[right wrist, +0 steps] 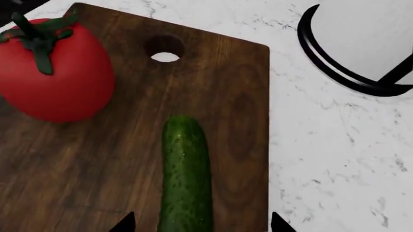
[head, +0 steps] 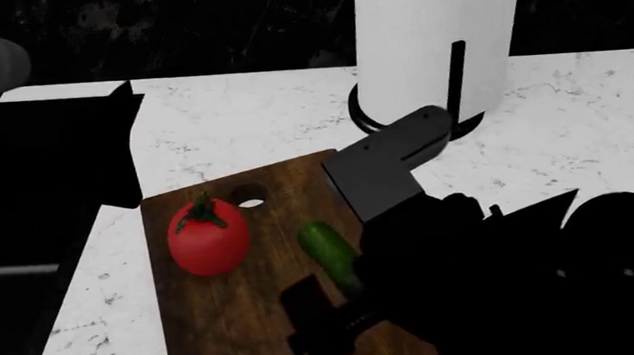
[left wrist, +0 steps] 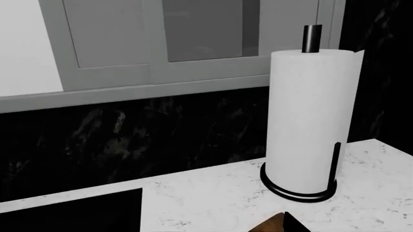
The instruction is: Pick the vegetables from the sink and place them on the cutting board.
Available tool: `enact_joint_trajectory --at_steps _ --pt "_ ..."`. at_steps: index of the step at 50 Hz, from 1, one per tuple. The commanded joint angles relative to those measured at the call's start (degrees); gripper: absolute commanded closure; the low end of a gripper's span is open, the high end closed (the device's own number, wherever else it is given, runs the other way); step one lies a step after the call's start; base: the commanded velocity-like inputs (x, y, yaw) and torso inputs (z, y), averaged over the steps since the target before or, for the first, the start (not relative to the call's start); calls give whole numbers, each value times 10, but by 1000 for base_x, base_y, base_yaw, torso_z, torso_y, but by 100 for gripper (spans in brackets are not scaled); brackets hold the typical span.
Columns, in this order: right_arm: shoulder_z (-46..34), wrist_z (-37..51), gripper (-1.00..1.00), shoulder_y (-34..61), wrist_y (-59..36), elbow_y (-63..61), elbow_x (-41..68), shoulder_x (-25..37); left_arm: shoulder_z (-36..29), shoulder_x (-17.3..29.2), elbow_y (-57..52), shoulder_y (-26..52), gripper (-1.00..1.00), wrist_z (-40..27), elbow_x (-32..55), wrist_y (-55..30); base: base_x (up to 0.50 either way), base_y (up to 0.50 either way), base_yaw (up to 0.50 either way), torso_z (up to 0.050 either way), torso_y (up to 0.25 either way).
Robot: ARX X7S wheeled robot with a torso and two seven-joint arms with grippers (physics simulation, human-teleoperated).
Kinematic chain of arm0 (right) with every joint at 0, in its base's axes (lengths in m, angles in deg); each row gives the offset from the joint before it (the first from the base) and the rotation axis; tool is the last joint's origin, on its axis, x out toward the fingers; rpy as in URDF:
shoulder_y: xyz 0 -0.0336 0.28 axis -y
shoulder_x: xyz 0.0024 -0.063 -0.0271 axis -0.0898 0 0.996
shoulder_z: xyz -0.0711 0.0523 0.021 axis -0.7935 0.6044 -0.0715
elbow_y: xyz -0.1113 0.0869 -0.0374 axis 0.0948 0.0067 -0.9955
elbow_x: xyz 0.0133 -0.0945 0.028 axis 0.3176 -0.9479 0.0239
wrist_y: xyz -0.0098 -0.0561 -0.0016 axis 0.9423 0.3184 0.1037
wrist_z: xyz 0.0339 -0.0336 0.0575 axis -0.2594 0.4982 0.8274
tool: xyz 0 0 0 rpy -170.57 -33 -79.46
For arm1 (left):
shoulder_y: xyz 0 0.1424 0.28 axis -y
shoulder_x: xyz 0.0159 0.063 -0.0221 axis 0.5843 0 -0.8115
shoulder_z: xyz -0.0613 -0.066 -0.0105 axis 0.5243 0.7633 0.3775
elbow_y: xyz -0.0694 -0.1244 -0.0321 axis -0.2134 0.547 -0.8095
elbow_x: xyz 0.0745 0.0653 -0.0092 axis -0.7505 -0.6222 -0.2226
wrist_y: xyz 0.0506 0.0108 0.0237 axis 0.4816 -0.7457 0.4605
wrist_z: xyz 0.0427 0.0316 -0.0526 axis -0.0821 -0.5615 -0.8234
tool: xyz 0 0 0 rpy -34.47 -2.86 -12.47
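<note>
Cucumber (right wrist: 185, 174) lay on the cutting board (right wrist: 239, 121) between wide right fingers (right wrist: 279, 223), which should lift straight up.

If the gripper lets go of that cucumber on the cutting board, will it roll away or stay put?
The cucumber is a smooth cylinder lying flat on the cutting board, so a sideways nudge would probably roll it, toward the tomato or the board's edge. Left alone on the level board it likely stays. Its glossy skin may be slippery.

A red tomato (head: 208, 240) sits upright on the brown cutting board (head: 210, 319); the green cucumber (head: 329, 248) lies flat at its three o'clock, apart.
</note>
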Motion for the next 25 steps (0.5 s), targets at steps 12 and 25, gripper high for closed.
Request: enact_joint_trajectory --at_steps 12,25 --pt "62 62 -100 34 14 -93 94 66 -12 12 -18 -4 -100 -4 1 15 0 0 0 0 0" --pt "149 70 -100 -76 134 -271 37 144 26 40 -126 -104 -100 -26 -10 70 0 0 0 0 0"
